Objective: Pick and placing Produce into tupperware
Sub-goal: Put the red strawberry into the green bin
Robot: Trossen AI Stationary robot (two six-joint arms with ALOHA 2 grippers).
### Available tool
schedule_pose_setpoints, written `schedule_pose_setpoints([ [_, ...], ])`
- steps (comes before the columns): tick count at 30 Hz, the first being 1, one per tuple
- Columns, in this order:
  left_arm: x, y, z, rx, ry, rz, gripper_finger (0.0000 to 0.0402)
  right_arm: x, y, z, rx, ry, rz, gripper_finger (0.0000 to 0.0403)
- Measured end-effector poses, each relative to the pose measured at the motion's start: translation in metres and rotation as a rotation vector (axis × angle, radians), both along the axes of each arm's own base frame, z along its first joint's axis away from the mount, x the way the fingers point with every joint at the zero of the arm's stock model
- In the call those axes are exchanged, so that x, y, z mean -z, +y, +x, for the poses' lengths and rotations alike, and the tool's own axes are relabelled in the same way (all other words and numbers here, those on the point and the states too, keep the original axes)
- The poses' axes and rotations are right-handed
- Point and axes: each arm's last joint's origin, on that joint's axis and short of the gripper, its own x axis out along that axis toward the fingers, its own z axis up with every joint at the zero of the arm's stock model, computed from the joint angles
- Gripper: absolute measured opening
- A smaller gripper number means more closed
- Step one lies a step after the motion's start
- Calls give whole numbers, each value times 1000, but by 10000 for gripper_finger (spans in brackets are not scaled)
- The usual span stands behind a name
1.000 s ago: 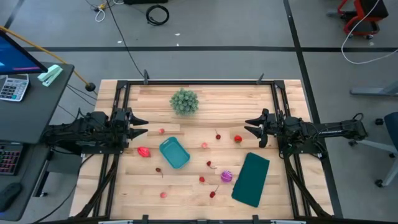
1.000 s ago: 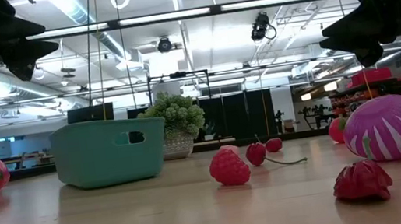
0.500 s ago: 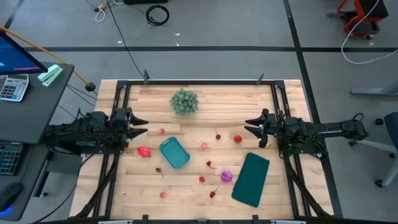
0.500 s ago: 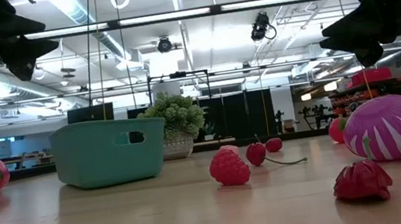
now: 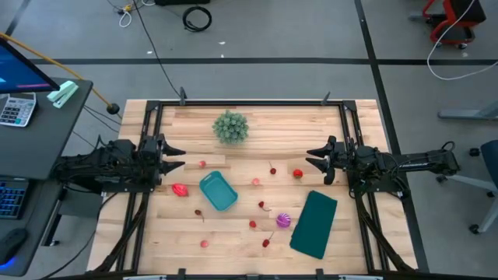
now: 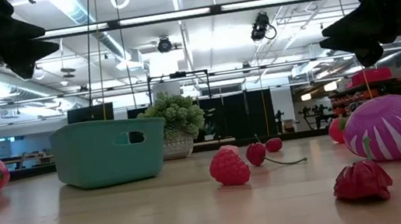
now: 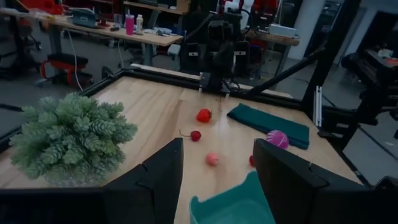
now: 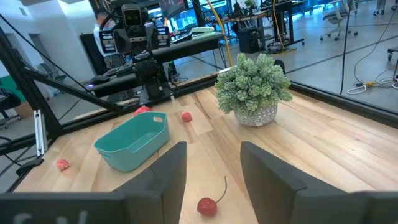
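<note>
The teal tupperware (image 5: 218,190) stands on the table a little left of centre, and shows in the low view (image 6: 109,151) and right wrist view (image 8: 132,142). Several small red and pink produce pieces lie scattered around it, among them a red strawberry (image 5: 180,190), a cherry (image 5: 272,170) and a red piece (image 5: 297,173). The purple round piece (image 5: 283,221) lies beside the dark-green slab. My left gripper (image 5: 177,158) hovers open at the table's left side. My right gripper (image 5: 313,162) hovers open at the right side. Both are empty.
A spiky green plant in a pot (image 5: 230,127) stands at the far middle. A dark-green flat slab (image 5: 314,224) lies at the near right. A black frame rail (image 5: 257,103) runs around the table. A desk with a keyboard (image 5: 17,109) stands left of the table.
</note>
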Motion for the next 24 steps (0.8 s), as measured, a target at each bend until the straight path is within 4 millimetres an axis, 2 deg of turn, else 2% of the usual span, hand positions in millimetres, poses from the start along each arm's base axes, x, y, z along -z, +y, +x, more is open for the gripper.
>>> schedule_pose_setpoints([
  [16, 1, 0, 0, 1, 9, 6, 194, 0, 0, 0, 0, -1, 0, 159],
  [24, 5, 0, 0, -8, 39, -89, 192, 0, 0, 0, 0, 0, 0, 159],
])
